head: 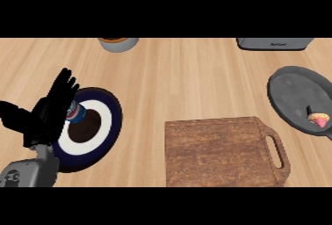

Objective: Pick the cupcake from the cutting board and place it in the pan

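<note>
I'm seeing the cutting board (224, 151) bare at 6 o'clock. My left hand (53, 110) is resting at 9 o'clock, fingers straight, holding nothing, over a plate (107, 132). The cupcake (318, 119) is sitting tipped in the pan (299, 90) at 3 o'clock. Right hand not showing; I'm judging the place done, so I'd stay clear.
</note>
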